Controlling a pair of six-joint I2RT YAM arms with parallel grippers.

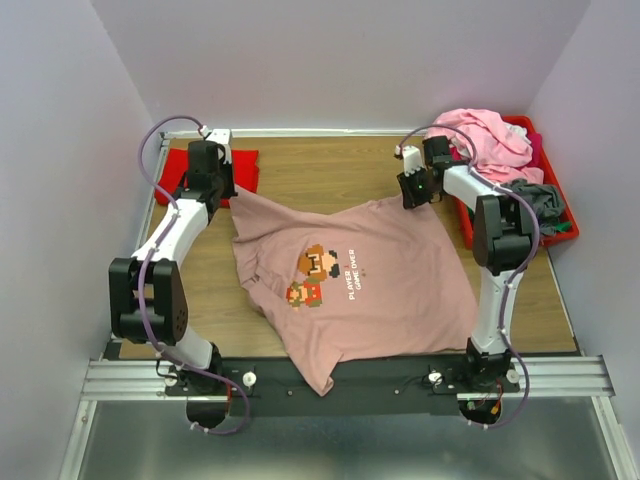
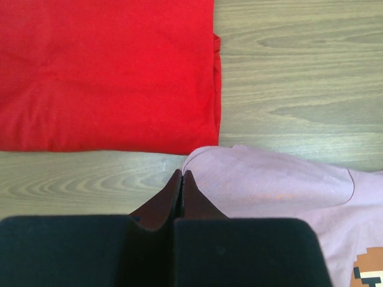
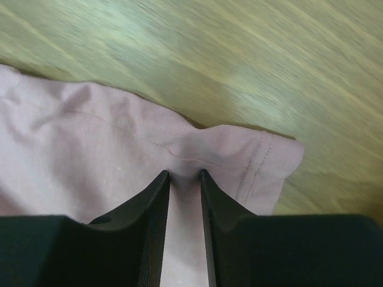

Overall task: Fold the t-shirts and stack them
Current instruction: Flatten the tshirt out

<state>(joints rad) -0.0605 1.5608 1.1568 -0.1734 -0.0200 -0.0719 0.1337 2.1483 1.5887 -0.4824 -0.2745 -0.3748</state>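
A dusty-pink t-shirt (image 1: 350, 275) with a pixel-figure print lies spread face up across the middle of the table. My left gripper (image 1: 222, 190) is at its far left corner. In the left wrist view that gripper (image 2: 181, 173) is shut, its tips pinched right on the edge of the pink fabric (image 2: 269, 185). My right gripper (image 1: 413, 195) is down on the far right hem corner. In the right wrist view its jaws (image 3: 184, 174) stand a narrow gap apart, with a puckered ridge of the hem corner between them. A folded bright red t-shirt (image 1: 245, 165) (image 2: 108, 72) lies flat at the back left.
A red plastic bin (image 1: 560, 232) stands at the back right, holding a heap of light pink shirts (image 1: 490, 140) and a grey one (image 1: 540, 195). Purple walls close in the table on three sides. The pink shirt's near sleeve hangs over the near edge, onto the black rail.
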